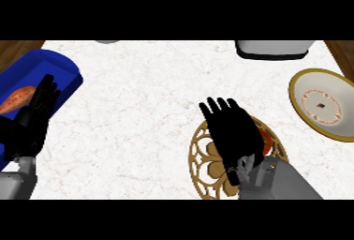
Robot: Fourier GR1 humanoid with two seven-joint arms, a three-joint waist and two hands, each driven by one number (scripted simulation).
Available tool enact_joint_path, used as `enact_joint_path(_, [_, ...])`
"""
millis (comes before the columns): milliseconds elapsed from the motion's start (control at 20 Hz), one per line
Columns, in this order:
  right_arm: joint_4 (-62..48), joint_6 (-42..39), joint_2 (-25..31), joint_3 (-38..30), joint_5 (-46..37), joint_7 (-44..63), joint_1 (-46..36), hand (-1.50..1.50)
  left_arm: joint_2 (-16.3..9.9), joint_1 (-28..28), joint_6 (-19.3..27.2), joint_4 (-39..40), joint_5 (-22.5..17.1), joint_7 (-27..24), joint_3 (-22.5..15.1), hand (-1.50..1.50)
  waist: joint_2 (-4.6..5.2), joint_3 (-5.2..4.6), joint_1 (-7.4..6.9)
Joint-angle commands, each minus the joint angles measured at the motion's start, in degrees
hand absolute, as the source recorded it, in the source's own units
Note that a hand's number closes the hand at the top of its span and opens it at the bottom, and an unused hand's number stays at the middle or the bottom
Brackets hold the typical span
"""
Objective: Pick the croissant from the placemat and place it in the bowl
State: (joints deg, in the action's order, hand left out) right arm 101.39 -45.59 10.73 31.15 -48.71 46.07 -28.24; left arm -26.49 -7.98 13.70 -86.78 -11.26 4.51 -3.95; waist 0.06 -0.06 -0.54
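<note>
From the head view, the counter is white stone with faint pink speckles, and brown wood shows at the top corners.

The right hand is black and comes up from the bottom on a grey forearm. Its fingers are straight and spread a little, pointing up the view. The hand is over a round gold placemat with cut-out flower shapes. It covers most of the mat's middle. Just at the right side of the hand, a small strip of orange-red peeks out. That is the croissant, still on the placemat. Most of it is hidden under the hand, so I cannot tell if the hand touches it. The fingers are not curled round it.

The left hand shows at the left edge. Its fingers are straight and point up, resting there. It is in front of a big blue dish with a raised rim. An orange piece of food lies in the blue dish, just beside the left hand's fingers.

At the right side is a round cream bowl with a gold rim. It has a ring of red dots inside and a small dark spot in the middle. It sits well apart from the blue dish and near the placemat, up and to the right of it.

At the top edge is a white box-like thing with a dark base, cut off by the view. A small grey thing peeks in at the top left.
</note>
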Motion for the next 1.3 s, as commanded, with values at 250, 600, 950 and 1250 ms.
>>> enact_joint_path(250, [-12.83, -7.69, -5.38, -0.31, -2.76, 6.18, -0.09, -1.5, 0.97, -0.95, 0.5, -1.45, 1.44, 2.24, 0.35, 0.0, -0.06, 0.05, 0.14])
enact_joint_path(600, [-12.74, -2.23, 0.61, 3.44, -10.64, -3.31, -2.14, -1.5, 2.58, -0.98, -1.42, 1.01, 2.78, -0.05, 1.69, 0.0, 0.01, 0.06, 0.19])
enact_joint_path(950, [-13.35, 4.32, -0.33, 6.56, -16.6, -4.72, 5.98, -1.5, 3.66, 1.94, -3.63, -3.5, 3.86, 1.28, 3.31, 0.0, -0.08, 0.07, 0.24])
enact_joint_path(1250, [-14.9, 3.2, -0.48, 5.49, -18.53, -5.88, 9.23, -1.5, 7.19, 0.46, -3.03, -0.15, 6.93, 0.49, 3.49, 0.0, -0.04, 0.06, 0.51])
